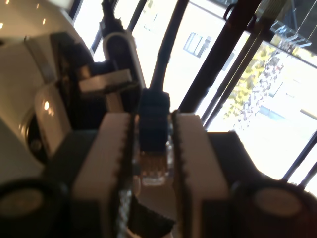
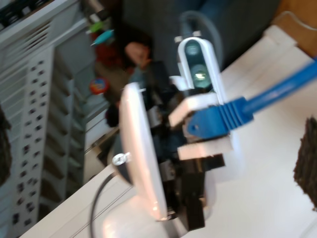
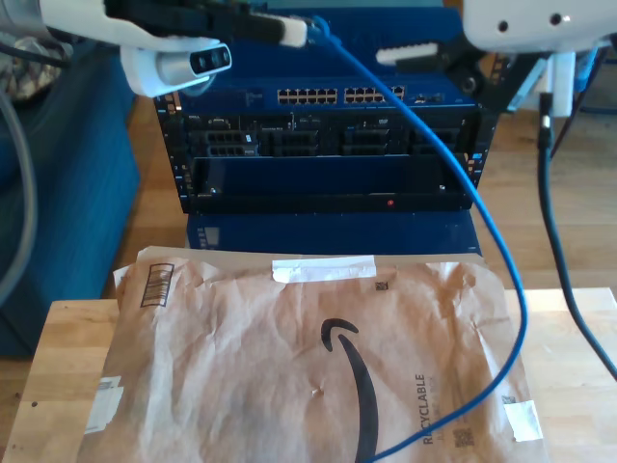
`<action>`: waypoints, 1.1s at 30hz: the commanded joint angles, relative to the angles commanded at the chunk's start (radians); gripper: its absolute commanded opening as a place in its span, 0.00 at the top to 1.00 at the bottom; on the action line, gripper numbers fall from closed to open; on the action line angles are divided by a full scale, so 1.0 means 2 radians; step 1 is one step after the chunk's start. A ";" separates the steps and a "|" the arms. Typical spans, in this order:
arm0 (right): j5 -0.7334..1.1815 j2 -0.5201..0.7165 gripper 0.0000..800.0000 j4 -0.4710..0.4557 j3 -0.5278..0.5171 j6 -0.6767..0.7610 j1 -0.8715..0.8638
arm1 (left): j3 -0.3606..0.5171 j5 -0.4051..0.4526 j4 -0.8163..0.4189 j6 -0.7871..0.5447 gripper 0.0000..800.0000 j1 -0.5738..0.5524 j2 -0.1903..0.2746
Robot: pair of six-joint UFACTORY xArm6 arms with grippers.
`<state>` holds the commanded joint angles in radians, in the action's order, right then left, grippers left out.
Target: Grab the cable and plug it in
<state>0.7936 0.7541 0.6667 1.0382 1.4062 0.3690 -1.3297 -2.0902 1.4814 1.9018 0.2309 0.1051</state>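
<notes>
The cable (image 3: pixel 482 222) is thin and bright blue. My first gripper (image 1: pixel 153 124) is shut on its blue-booted plug (image 1: pixel 152 116), whose clear tip (image 1: pixel 153 171) points back toward the wrist. At the top of the exterior view's left, my first gripper (image 3: pixel 299 31) holds that plug high, and the cable drops across the envelope to the bottom edge. In the second wrist view my first gripper (image 2: pixel 203 126) pinches the plug (image 2: pixel 218 121) between white fingers. My second gripper (image 2: pixel 158 148) faces it, open, with its dark pads (image 2: pixel 308 163) far apart. The second arm (image 3: pixel 530 24) is at the exterior view's upper right.
A blue network rack (image 3: pixel 328 145) with rows of ports (image 3: pixel 347 96) stands behind the wooden table (image 3: pixel 58 338). A brown paper envelope (image 3: pixel 308 367) covers most of the tabletop. Black arm cables (image 3: pixel 554 241) hang at the exterior view's right, and a blue sofa (image 3: pixel 67 193) stands at its left.
</notes>
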 joint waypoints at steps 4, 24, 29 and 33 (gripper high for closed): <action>-0.001 0.006 0.01 0.000 -0.007 -0.001 0.010 | 0.002 -0.033 0.005 0.021 0.99 0.016 -0.017; -0.082 0.007 0.14 0.002 -0.054 -0.047 0.104 | 0.015 -0.071 0.051 0.030 0.99 0.028 -0.035; -0.085 0.006 0.36 0.004 -0.054 -0.044 0.104 | 0.015 -0.076 0.051 0.029 0.98 0.028 -0.035; -0.086 0.005 0.37 0.004 -0.054 -0.044 0.104 | 0.016 -0.081 0.052 0.028 0.98 0.027 -0.035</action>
<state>0.6218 0.7649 0.6743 0.9308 1.3172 0.5777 -1.2975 -2.2528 1.5858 1.9586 0.2846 0.0345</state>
